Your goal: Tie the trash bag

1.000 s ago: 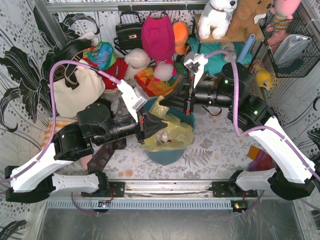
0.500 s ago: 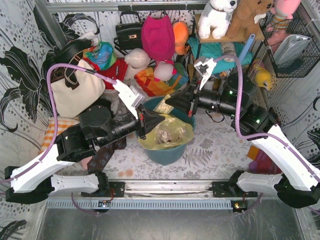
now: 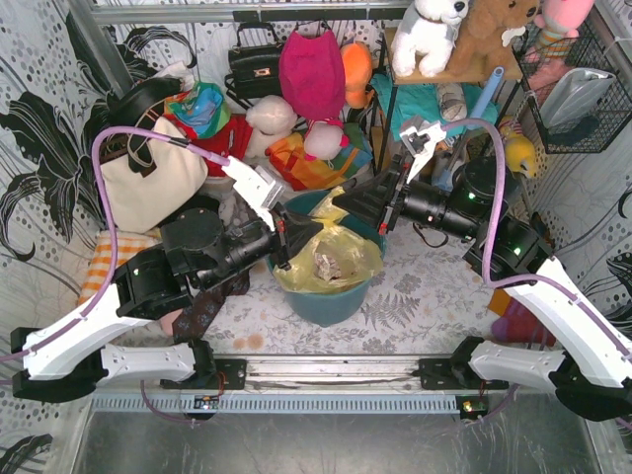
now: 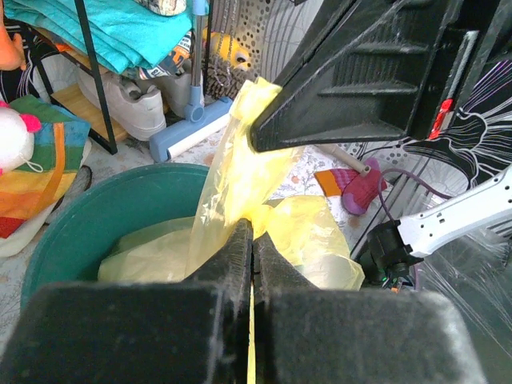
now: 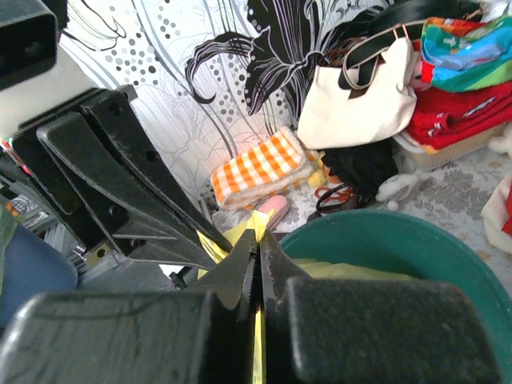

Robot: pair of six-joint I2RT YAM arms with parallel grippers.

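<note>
Closed tight on thin plastic, the jaws of both our arms pinch the trash bag, which sits as a liner in the round teal bin on the patterned table between our arms. Our left gripper reaches in from the left and clamps a flap of the yellow-green film over the near-left part of the opening; in its wrist view the flap rises from between the fingers up to the other arm's tip. Our right gripper reaches from the right and holds a raised strip of the same bag by the far rim, just beside the left tip. We see crumpled white paper lying inside the bag. Behind the bin a cream handbag and a white plush toy sit among the clutter by the wall
</note>
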